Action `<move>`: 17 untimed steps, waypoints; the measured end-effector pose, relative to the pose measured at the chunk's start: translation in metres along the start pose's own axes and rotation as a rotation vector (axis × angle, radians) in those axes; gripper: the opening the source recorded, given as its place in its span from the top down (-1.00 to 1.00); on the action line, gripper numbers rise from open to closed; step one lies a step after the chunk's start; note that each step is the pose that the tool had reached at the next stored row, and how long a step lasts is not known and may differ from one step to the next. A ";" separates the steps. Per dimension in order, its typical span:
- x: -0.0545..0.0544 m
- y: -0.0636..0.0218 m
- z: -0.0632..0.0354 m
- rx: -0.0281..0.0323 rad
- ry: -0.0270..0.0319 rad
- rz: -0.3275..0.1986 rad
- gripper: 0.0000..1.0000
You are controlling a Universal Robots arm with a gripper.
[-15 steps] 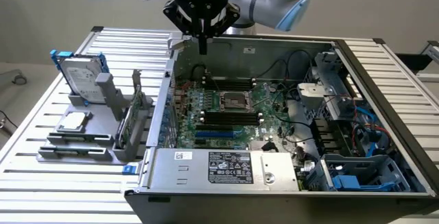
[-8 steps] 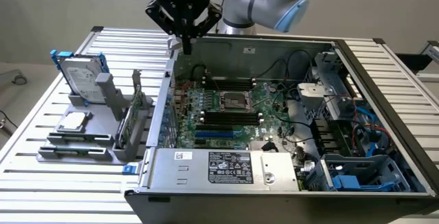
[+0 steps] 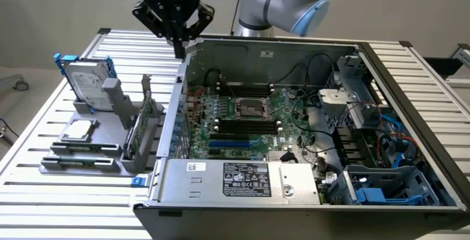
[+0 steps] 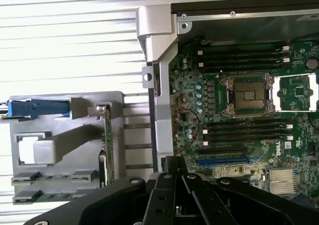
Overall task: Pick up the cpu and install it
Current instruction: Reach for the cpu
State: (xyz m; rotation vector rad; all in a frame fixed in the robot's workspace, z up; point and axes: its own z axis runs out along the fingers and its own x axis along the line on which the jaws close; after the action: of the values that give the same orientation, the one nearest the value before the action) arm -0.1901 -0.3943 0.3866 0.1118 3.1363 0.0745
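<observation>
White slatted metal forms the one bench (image 3: 44, 196), which spans the whole exterior view. One open computer case (image 3: 411, 69) lies flat on it and takes up the centre and right of the frame. One pale blue and grey arm (image 3: 294, 3) comes in at the top centre. Its black claw (image 3: 178, 53) hangs in the upper left, just above the case's far corner, with its fingers pressed together and nothing between them.

In the case lies one green motherboard (image 3: 287, 108), with one square black-framed socket (image 3: 250, 108) at its middle, standing open.

Outside the case, at the exterior view's left, one grey holder (image 3: 81, 157) sits on the bench. It carries five things:
- one silver hard drive (image 3: 88, 86) with blue brackets, upright at its far end;
- one circuit card (image 3: 143, 124) on edge beside the case wall;
- two memory sticks, in slots at its near end;
- one cpu (image 3: 79, 130), lying flat with its metal top up in a recess, near the drive and well apart from the claw.
</observation>
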 end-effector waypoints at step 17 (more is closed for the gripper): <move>0.078 0.0054 0.0132 0.0005 0.0062 0.000 0.79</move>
State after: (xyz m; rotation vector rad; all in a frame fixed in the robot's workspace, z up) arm -0.2676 -0.3827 0.3737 0.1122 3.1426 0.0742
